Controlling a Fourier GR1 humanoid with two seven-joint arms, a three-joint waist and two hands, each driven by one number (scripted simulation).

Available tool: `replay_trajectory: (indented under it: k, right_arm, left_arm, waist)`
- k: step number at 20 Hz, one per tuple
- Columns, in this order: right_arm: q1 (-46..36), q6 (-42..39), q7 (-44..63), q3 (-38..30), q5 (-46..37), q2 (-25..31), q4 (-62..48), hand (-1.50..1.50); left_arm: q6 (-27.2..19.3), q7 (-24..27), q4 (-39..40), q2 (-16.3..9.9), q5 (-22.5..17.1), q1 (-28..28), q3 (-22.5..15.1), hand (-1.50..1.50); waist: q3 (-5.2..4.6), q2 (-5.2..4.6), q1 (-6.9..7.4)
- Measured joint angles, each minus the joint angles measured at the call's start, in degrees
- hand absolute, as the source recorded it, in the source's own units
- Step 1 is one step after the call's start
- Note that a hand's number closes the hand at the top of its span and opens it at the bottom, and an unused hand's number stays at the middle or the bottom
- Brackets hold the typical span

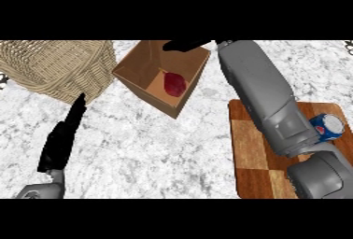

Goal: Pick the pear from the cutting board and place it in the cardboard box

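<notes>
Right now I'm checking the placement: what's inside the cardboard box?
A dark red pear lies on the floor of the cardboard box. The right hand hangs over the far rim, hiding that corner and its fingers.

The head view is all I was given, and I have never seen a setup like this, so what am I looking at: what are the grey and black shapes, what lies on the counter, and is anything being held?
This picture looks steeply down from the robot's head onto a marble counter. The grey shapes are its two forearms, each ending in a black hand. The left hand, at lower left, is open with straight fingers and holds nothing. The right arm reaches up across the picture; its right hand sits at the far rim of the cardboard box, and its fingers are too hidden to judge. Inside the box lies a dark red pear, not held by either hand. A wicker basket stands at upper left. At right is a wooden cutting board with a blue can on it.
</notes>
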State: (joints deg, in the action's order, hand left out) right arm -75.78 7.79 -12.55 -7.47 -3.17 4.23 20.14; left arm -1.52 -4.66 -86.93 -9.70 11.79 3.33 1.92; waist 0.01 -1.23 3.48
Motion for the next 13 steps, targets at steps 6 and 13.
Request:
replay_trajectory:
  k: [6,13]
  right_arm:
    - [0.61,-1.76,-2.07,-5.18,2.92,8.58,-3.48,-1.50]
    - [3.82,-11.98,-6.45,-8.29,4.62,19.76,-6.79,-1.50]
  left_arm:
    - [-0.48,0.03,-1.15,0.42,0.48,-0.99,-0.33,0.00]
    - [-0.35,0.02,-1.39,0.41,0.61,-0.79,-0.36,0.00]
  waist:
    - [0.02,-0.12,-0.13]
    - [0.09,-0.46,0.13]
